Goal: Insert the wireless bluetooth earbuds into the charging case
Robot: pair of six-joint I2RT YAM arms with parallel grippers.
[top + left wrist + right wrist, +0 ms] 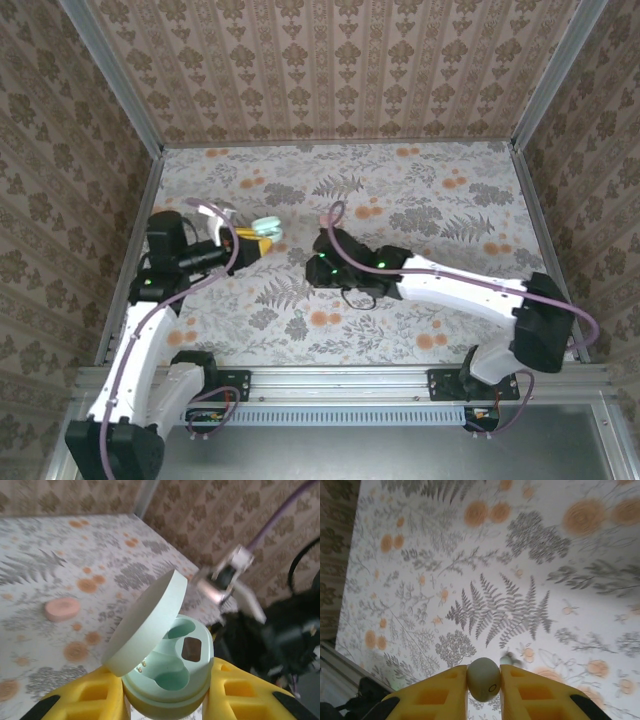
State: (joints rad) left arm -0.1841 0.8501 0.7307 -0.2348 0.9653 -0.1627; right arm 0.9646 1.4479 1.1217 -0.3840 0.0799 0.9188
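Note:
My left gripper (165, 682) is shut on the mint-green charging case (172, 665), held off the table at the left. Its lid (145, 625) stands open and both wells are empty; the same case (267, 229) appears in the top view. My right gripper (483, 674) is shut on one earbud (483, 680), a small pale grey-green rounded piece with a tiny ring mark, well above the flowered table. A second small pale piece (509, 658), blurred, lies on the table right beyond the right finger. The right arm's wrist (345, 262) is a short way right of the case.
A pink oval piece (62, 609) lies on the table beyond the case. Patterned walls (330, 60) close in the back and both sides. A metal rail (340, 382) runs along the near edge. Printed orange blotches dot the tablecloth (530, 540).

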